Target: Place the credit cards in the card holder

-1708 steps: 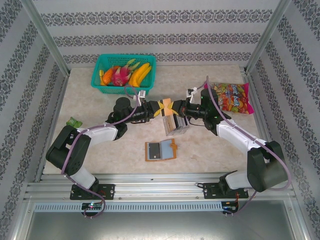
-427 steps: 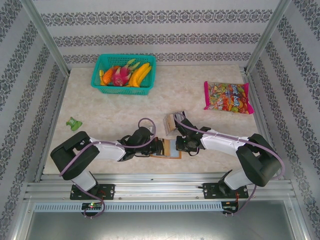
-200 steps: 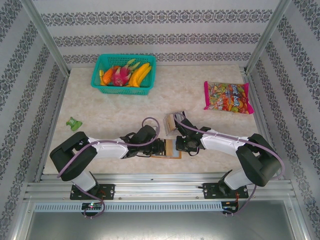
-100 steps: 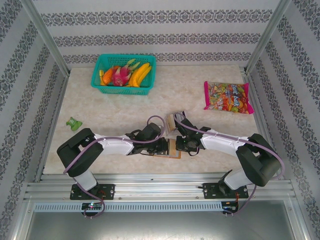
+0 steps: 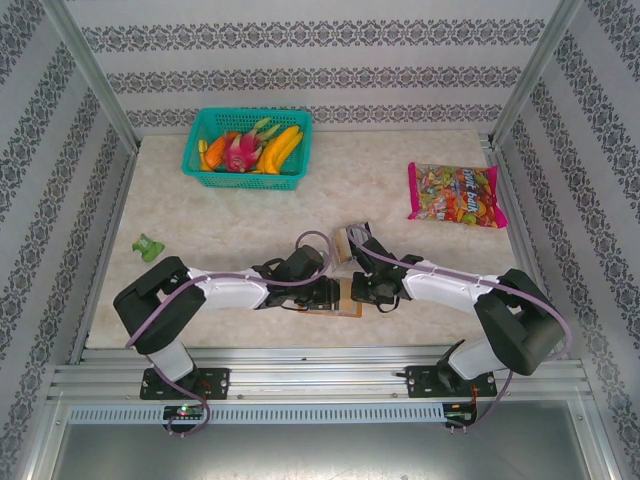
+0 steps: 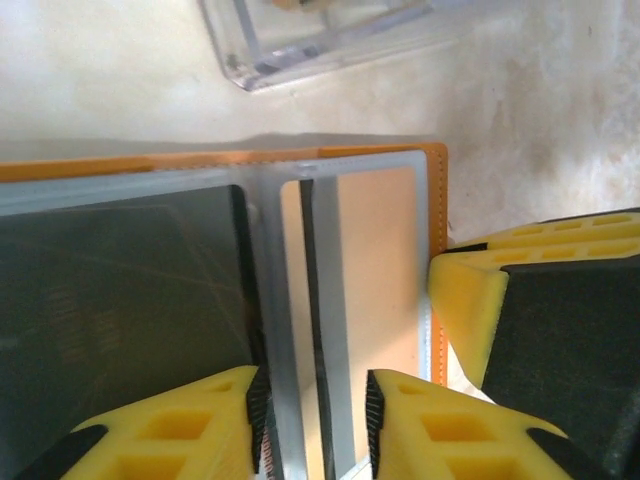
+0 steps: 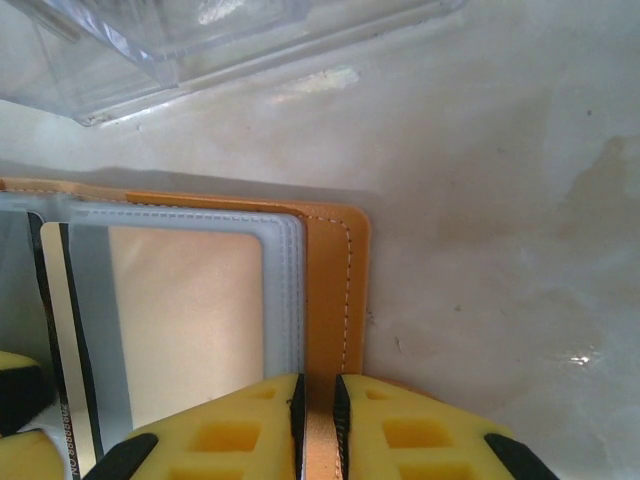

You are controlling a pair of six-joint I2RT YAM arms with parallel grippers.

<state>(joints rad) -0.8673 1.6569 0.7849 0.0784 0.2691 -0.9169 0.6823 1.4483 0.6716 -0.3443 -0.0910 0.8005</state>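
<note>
The card holder [image 5: 349, 303], an open orange-brown wallet with clear grey-framed sleeves, lies near the table's front middle. My right gripper [image 5: 363, 291] [image 7: 318, 400] is part open around its orange edge [image 7: 335, 270]. My left gripper [image 5: 327, 293] [image 6: 315, 400] is open at the wallet's near edge. Its pads straddle a sleeve frame and a cream card with a dark stripe [image 6: 335, 330] [image 7: 90, 330] that lies in the clear window. A narrow gap shows beside the right pad. A dark card [image 6: 120, 300] fills the left pocket. The right gripper's yellow finger [image 6: 470, 300] touches the wallet's edge [image 6: 437, 200].
A small clear plastic box [image 5: 343, 243] [image 6: 300, 40] [image 7: 150, 50] stands just behind the wallet. Further off are a teal fruit basket [image 5: 247, 148] at the back left, a candy bag [image 5: 455, 195] at the back right and a small green object [image 5: 150, 245] at the left.
Both grippers left the clear box and came down to the wallet. Over the last two seconds the left gripper slid right along it; the right gripper stayed put.
</note>
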